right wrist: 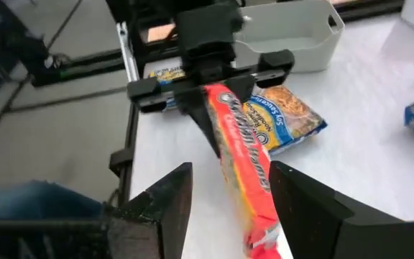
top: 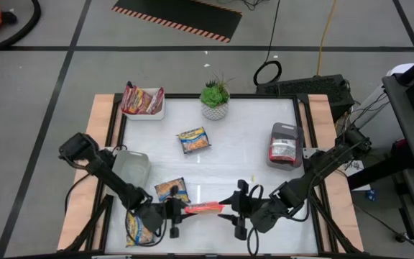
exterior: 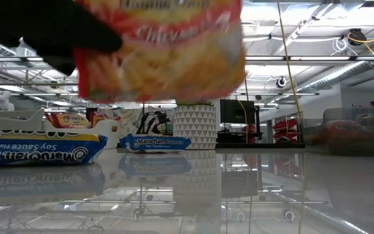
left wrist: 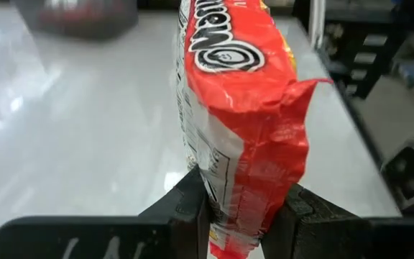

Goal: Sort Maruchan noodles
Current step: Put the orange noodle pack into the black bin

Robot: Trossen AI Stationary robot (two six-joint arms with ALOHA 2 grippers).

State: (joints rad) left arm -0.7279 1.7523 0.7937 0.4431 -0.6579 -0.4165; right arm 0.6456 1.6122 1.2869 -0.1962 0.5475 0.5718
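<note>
Orange-red packet (top: pixel 203 208) hangs clamped in left hand (top: pixel 175 210) — right hand (top: pixel 237 210) fingers apart around it

Orange-red Maruchan packet (top: pixel 203 208) aloft on edge; blue packets (top: pixel 193 139) flat on table.

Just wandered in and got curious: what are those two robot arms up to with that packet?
They are sorting ramen packets. The left hand is clamped on one end of an orange-red Maruchan packet, held up above the table's near edge. The right hand is open around its other end, not gripping. Blue packets lie on the table, and others sit in trays.
</note>
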